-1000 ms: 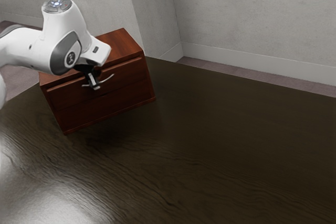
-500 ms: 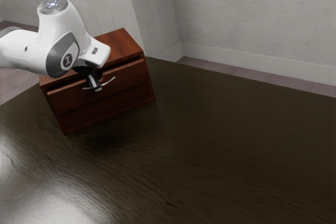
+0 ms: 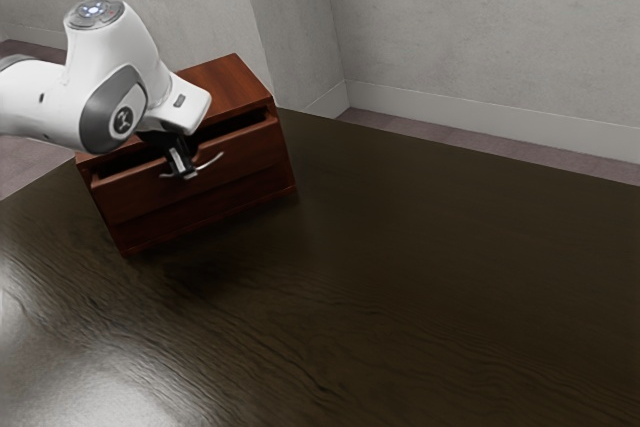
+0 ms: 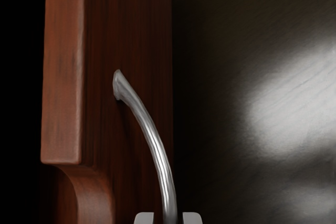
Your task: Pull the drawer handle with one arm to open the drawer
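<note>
From the side: a white jointed robot arm coming in from the exterior view's left and bending down over a reddish-brown wooden cabinet with two drawers. Cabinet set toward the exterior view's left, on the far part of a dark glossy wooden desk, turned at an angle to the desk's edge, with a pale grey wall behind. Upper drawer drawn a little way out, with a dark gap between its front and the cabinet's top; lower drawer flush with the cabinet's face. On the upper drawer's front, a curved silver metal handle, bowed outward. Black two-finger claw pointing down onto the middle of that handle, fingers clamped on it from both sides, with the ends of the handle showing to either side. From the hand's camera: the same handle as a thin bright arc, fixed at one end to the drawer's dark red front and curving away toward the claw. Two light grey pads close on either side of the handle where it meets the claw. Along the drawer front, a lighter wooden edge strip, and beyond it only blackness. Beside the drawer front, the dark desk with a soft pale sheen on its grain.
</note>
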